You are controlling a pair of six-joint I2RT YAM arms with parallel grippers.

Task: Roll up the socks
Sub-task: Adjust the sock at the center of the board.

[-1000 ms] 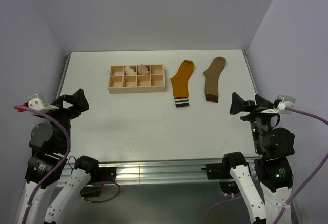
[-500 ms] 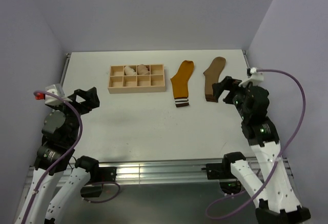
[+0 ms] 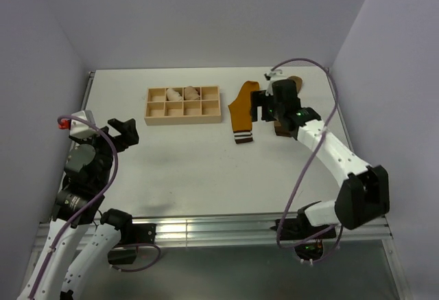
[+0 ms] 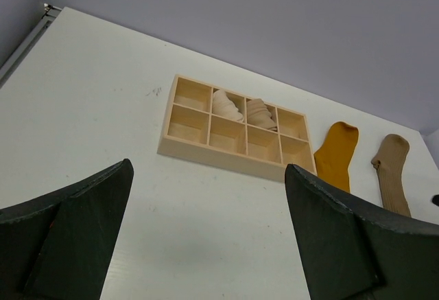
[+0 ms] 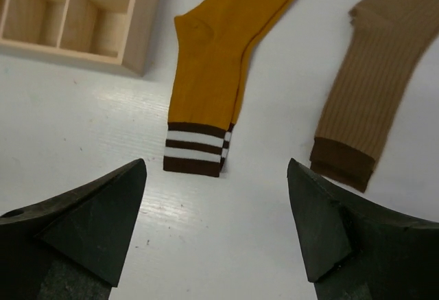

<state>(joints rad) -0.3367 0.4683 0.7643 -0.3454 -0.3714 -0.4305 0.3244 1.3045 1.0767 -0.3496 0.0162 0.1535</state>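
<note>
The mustard-orange sock (image 3: 241,110) lies flat at the back of the table, its striped cuff toward me. The olive-brown sock (image 3: 294,82) lies to its right, partly hidden by my right arm. In the right wrist view the mustard sock (image 5: 219,73) and the olive sock (image 5: 374,87) lie ahead of the fingers, untouched. My right gripper (image 3: 266,111) (image 5: 217,176) is open and empty, above the table at the cuff ends, between the two socks. My left gripper (image 3: 123,130) (image 4: 208,167) is open and empty, at the table's left side, far from the socks.
A wooden divided box (image 3: 182,117) stands left of the mustard sock, with two pale rolled bundles (image 3: 182,94) in its back compartments. It also shows in the left wrist view (image 4: 219,159) and the right wrist view (image 5: 140,46). Walls close in the table.
My right arm has swung from the right edge out over the table to above the sock cuffs. My left arm has come down and moved slightly forward and right.
</note>
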